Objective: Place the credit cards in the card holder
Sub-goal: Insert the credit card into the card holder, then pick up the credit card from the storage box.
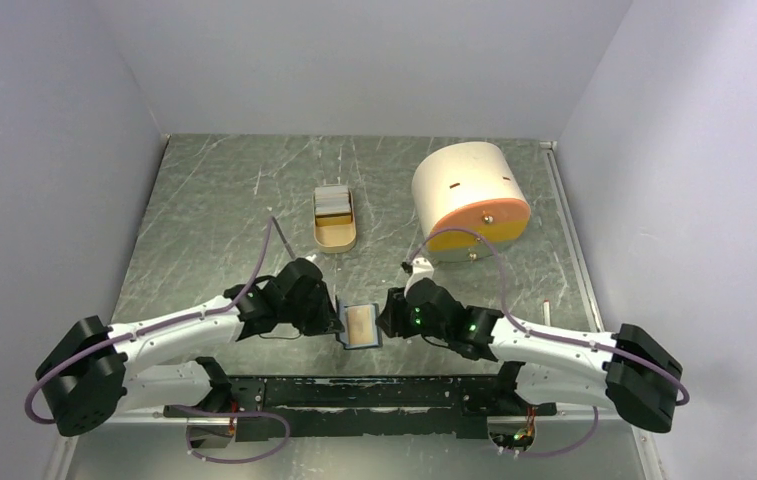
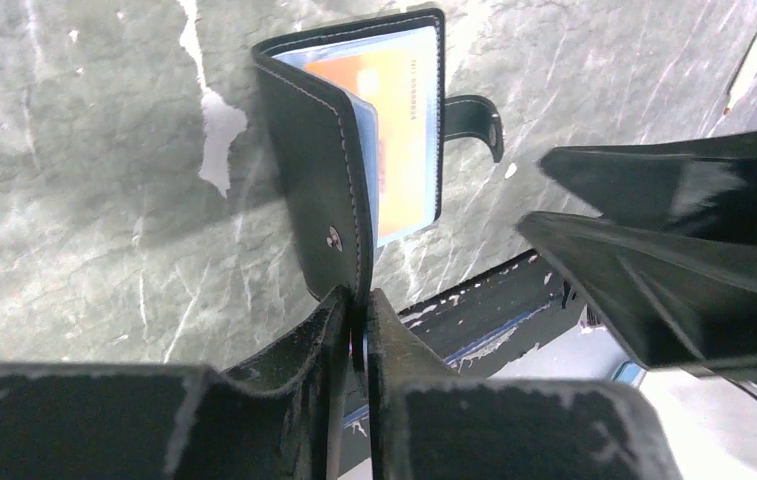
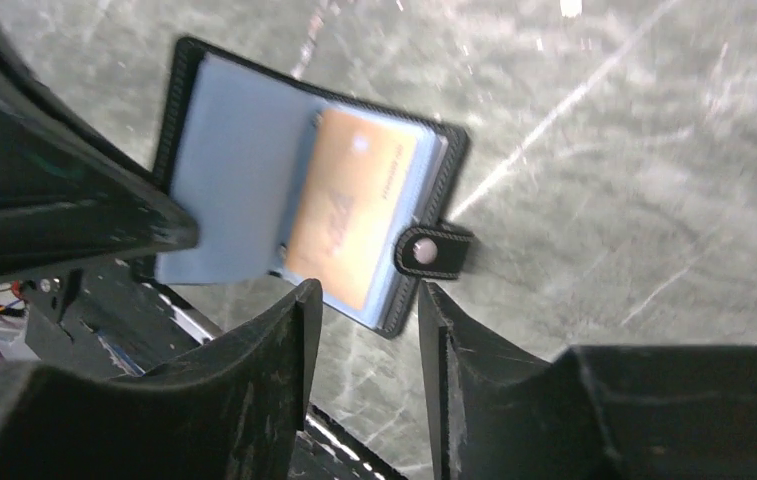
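Observation:
The black card holder (image 1: 360,326) hangs open between my two grippers near the table's front edge. An orange credit card (image 2: 399,120) sits in its blue-grey inner pocket, with the snap tab (image 3: 434,250) sticking out on the far side. My left gripper (image 2: 359,305) is shut on the lower edge of the holder's left flap (image 2: 319,170). My right gripper (image 3: 369,300) stands open just below the holder's tab side, with nothing between its fingers. More credit cards (image 1: 333,203) lie stacked in the tan tray (image 1: 335,238) farther back.
A big cream-and-orange cylinder (image 1: 469,195) lies at the back right. The black mounting rail (image 1: 374,392) runs along the near edge just under the holder. Grey walls close in the table on three sides.

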You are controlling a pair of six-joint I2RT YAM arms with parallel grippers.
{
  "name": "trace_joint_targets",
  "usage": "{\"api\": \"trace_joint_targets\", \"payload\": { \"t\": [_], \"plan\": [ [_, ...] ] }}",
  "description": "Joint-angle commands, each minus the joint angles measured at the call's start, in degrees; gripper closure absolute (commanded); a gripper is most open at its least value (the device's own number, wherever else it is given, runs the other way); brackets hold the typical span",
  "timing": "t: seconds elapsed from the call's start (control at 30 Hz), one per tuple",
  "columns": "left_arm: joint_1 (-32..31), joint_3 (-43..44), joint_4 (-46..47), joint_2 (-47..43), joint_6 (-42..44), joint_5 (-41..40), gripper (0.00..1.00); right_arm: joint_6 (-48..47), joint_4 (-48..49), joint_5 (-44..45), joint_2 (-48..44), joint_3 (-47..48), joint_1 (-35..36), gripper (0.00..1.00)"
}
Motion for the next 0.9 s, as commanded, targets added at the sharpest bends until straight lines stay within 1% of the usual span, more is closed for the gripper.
{"api": "trace_joint_targets", "payload": {
  "t": [0.0, 0.1, 0.17, 0.27, 0.33, 0.4, 0.47, 0.53, 0.63, 0.73, 0.87],
  "plan": [
    [0.2, -1.1, -3.8, -1.8, -2.0, -2.3, 0.82, -8.6, -4.4, 4.3, -2.5, 6.3, 0.1, 0.54],
    [0.3, -1.2, -4.9, -2.9, -2.1, -3.1, 0.78, -15.8, -6.9, 6.7, -2.6, 12.5, -1.1, 0.51],
    [0.3, -1.4, -5.1, -3.7, -2.1, -3.5, 0.77, -21.3, -7.2, 6.4, -2.0, 16.4, -2.6, 0.47],
    [0.4, -3.2, -1.8, -4.7, -2.1, -2.3, 0.75, -26.7, -7.4, 4.7, 0.8, 22.0, -5.7, 0.42],
    [0.5, -3.8, 0.3, -4.7, -2.3, -1.2, 0.75, -29.8, -7.2, 4.5, 3.7, 25.3, -7.7, 0.39],
    [0.5, -3.5, -1.0, -4.0, -2.8, -1.0, 0.75, -33.3, -6.4, 3.4, 6.5, 28.5, -9.9, 0.35],
    [0.5, -3.3, -2.2, -3.5, -2.9, -1.3, 0.74, -37.6, -4.1, 0.2, 9.4, 31.0, -12.7, 0.32],
    [0.5, -3.5, -2.5, -4.1, -3.1, -1.4, 0.74, -40.7, -3.8, -1.6, 13.1, 34.1, -14.0, 0.3],
    [0.5, -5.0, -1.8, -6.7, -3.5, -1.1, 0.76, -45.3, -1.8, -1.6, 18.9, 38.1, -14.4, 0.29],
    [0.5, -7.0, -0.5, -9.5, -4.5, -1.2, 0.75, -51.1, 0.2, -3.4, 24.7, 41.7, -14.5, 0.29],
    [0.5, -8.0, 0.2, -9.9, -4.9, -1.5, 0.77, -58.2, -0.6, -6.3, 32.6, 47.6, -14.7, 0.28]
  ]
}}
